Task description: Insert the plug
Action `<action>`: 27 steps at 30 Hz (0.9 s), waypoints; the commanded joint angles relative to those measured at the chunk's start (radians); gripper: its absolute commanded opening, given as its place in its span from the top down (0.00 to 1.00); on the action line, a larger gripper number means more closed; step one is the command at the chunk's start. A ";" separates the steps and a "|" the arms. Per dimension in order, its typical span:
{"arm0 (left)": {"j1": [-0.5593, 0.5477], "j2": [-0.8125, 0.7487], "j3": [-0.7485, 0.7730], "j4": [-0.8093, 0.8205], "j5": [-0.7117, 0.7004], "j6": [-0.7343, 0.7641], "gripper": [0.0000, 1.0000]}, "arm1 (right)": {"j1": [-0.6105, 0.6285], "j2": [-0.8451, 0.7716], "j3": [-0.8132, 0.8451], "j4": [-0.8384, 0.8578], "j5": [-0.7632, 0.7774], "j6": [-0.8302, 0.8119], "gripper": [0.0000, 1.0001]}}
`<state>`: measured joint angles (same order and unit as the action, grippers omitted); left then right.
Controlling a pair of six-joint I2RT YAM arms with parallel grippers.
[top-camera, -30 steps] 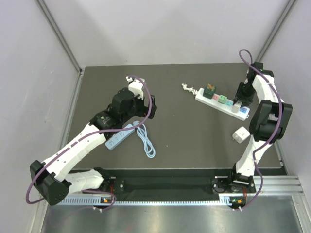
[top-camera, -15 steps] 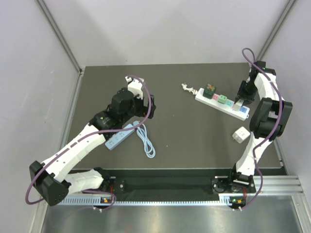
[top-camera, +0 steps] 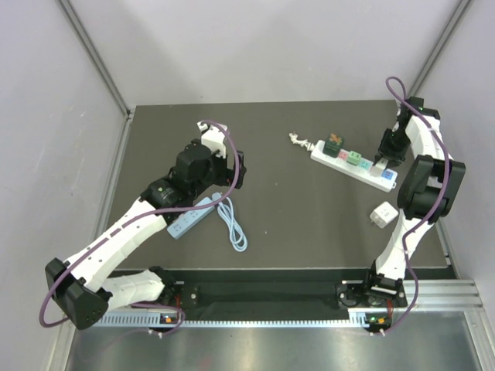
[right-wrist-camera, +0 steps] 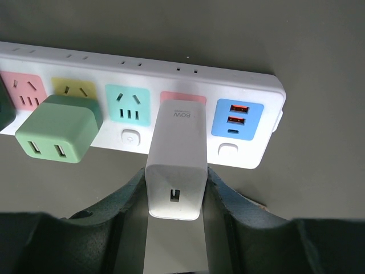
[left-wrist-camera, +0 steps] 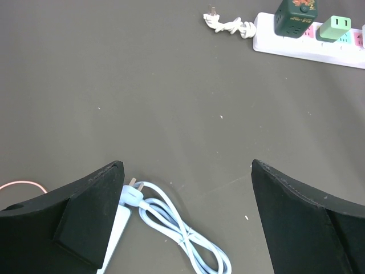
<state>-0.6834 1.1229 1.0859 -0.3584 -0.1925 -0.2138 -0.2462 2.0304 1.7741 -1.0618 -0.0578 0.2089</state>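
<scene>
Big picture first: the dark table point(top-camera: 294, 216) has the white power strip point(top-camera: 352, 164) lying right under the right claw point(top-camera: 384, 158). The left claw point(left-wrist-camera: 188, 164) is spread wide with nothing in it, hovering over bare table. A light blue cable point(left-wrist-camera: 182, 234) sits just below its left finger, and it's well away from the action.

The thing that matters is the white charger point(right-wrist-camera: 177, 165). The right claw is pinching it by its two flat sides, one finger on each. The charger's far end is over the pink socket point(right-wrist-camera: 182, 98), straight ahead of the fingertips. The teal socket is just to the left of it and the blue USB block point(right-wrist-camera: 239, 119) just to the right.

My guess on handling: it's a rigid plastic brick, light, with smooth and probably slippery sides. So grip it low on the body and push straight along the prongs. If it tilts, it'll likely twist in the pads or drag the strip, which looks light enough to slide.

On views: the right wrist cam shows which socket it's on, the "80W" print and the port facing the camera. But the prongs are hidden, so I can't tell if it's fully seated.

The top cam barely shows the charger at all, but it does show a spare white cube adapter point(top-camera: 381, 216) on the table behind the claw. The left wrist cam catches the strip's other end, with a dark green adapter point(left-wrist-camera: 296, 14) plugged in.
</scene>
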 commanded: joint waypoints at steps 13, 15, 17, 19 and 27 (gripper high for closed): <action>-0.004 -0.049 -0.014 0.073 -0.044 0.021 0.03 | 0.044 0.022 -0.094 0.103 -0.002 0.037 1.00; -0.004 -0.045 -0.011 0.070 -0.044 0.021 0.03 | 0.050 0.039 -0.068 0.099 0.019 0.040 1.00; -0.004 -0.043 -0.012 0.072 -0.045 0.021 0.03 | 0.053 0.060 -0.021 0.068 0.007 0.035 1.00; -0.004 -0.044 -0.012 0.073 -0.047 0.022 0.03 | 0.054 0.063 0.011 0.042 0.012 0.027 1.00; -0.004 -0.051 -0.017 0.079 -0.068 0.002 0.03 | 0.059 -0.038 0.039 -0.030 0.016 -0.054 1.00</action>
<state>-0.6834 1.0950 1.0752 -0.3496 -0.2401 -0.2077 -0.2050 2.0506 1.7824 -1.0565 -0.0204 0.1970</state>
